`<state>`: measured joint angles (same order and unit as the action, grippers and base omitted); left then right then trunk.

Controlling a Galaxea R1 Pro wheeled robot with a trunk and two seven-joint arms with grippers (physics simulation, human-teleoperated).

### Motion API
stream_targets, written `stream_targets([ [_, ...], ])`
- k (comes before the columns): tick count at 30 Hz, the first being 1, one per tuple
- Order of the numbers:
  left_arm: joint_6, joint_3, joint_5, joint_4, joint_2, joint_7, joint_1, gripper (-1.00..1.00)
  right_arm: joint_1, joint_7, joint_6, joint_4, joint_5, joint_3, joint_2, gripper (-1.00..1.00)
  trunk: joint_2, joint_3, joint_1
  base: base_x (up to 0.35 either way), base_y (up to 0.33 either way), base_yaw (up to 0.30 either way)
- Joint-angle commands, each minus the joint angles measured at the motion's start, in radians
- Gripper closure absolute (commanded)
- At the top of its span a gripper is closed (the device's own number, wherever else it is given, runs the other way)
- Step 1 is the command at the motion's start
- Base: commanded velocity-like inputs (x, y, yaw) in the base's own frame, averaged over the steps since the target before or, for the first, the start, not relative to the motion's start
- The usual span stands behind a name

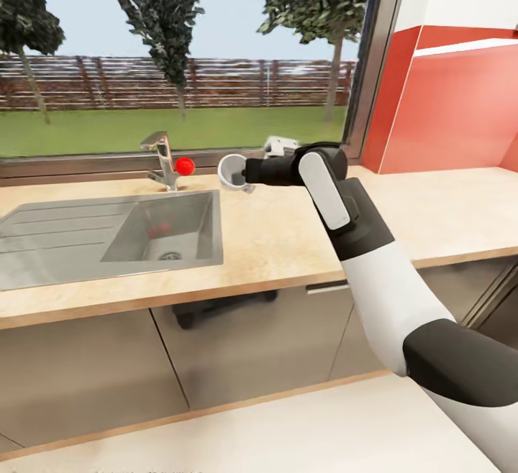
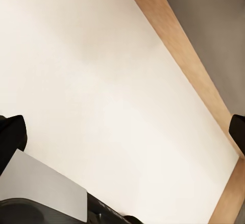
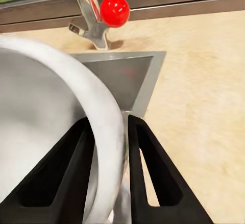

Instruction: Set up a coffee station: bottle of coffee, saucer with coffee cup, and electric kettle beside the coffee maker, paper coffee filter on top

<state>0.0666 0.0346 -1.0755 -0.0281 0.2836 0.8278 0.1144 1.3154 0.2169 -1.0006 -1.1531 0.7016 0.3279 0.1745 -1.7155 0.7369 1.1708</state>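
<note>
1. While the right gripper [image 1: 241, 171] carries the coffee cup [image 1: 232, 171] above the countertop [image 1: 288, 236], keep your motion slow and level; the hold is on the rim alone, so I judge a quick wrist turn could let the cup pivot between the pads.
2. Grip state, right: the two dark fingers [image 3: 148, 173] are clamped on the cup wall [image 3: 102, 132], one inside the bowl and one outside. The rim sits deep between them, close to the finger roots.
3. Cup pose: in the head view the cup is tipped, its mouth facing back toward the camera. It hangs clear of the counter, just beyond the sink's right edge and near the faucet [image 1: 164, 160] with its red knob [image 1: 185, 165].
4. Before you lower, swing the cup away from the basin toward open counter. A drop here could send it into the sink.
5. Neither saucer nor coffee maker shows in these frames, so you have no target yet; pan until you find the saucer, then roll the wrist to bring the cup base down before you set it.
6. Left gripper [image 2: 122, 147]: its dark fingertips sit at opposite edges of the left wrist view, spread wide, holding nothing, over a pale surface [image 2: 102, 81].
</note>
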Motion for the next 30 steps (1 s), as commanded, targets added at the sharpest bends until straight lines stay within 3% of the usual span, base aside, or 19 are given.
stream_targets([
  [1,0.007,0.004,-0.008,0.001,0.000,0.004,0.001,-1.00,0.001,0.010,-0.002,-0.001,0.010,0.005,0.000,1.00,0.000,0.001,0.000,0.000,0.010,0.082],
  [9,0.007,0.004,-0.008,0.001,0.000,0.004,0.001,-1.00,0.001,0.010,-0.003,0.000,0.013,0.029,0.000,1.00,0.000,0.001,0.000,0.000,0.003,0.025],
  [15,0.007,0.004,-0.008,0.001,0.000,0.004,0.001,-1.00,0.001,0.010,-0.004,-0.001,0.065,0.044,0.000,1.00,0.000,0.001,0.000,0.000,0.000,0.002],
  [18,0.007,0.004,-0.008,0.001,0.000,0.004,0.001,-1.00,0.009,0.009,-0.006,0.008,0.084,0.093,0.000,1.00,0.000,0.001,0.000,0.000,0.000,0.000],
  [19,0.007,0.004,-0.008,0.001,0.000,0.004,0.001,-1.00,0.028,0.008,-0.007,0.050,0.131,0.145,0.000,1.00,0.000,0.001,0.000,0.000,0.000,0.000],
  [21,0.007,0.004,-0.008,0.001,0.000,0.004,0.001,-1.00,0.038,0.008,-0.007,0.073,0.174,0.156,0.000,1.00,0.000,0.001,0.000,0.000,0.000,0.000],
  [22,0.007,0.004,-0.008,0.001,0.000,0.004,0.001,-1.00,0.049,0.008,-0.008,0.093,0.216,0.166,0.000,1.00,0.000,0.001,0.000,0.000,0.000,0.000],
  [27,0.007,0.004,-0.008,0.001,0.000,0.004,0.001,-1.00,0.071,0.008,-0.009,0.121,0.280,0.198,0.000,1.00,0.000,0.001,0.000,0.000,0.000,0.000],
  [30,0.007,0.004,-0.008,0.001,0.000,0.004,0.001,-1.00,0.078,0.009,-0.009,0.126,0.295,0.207,0.000,1.00,0.000,0.001,0.000,0.000,0.000,0.000],
])
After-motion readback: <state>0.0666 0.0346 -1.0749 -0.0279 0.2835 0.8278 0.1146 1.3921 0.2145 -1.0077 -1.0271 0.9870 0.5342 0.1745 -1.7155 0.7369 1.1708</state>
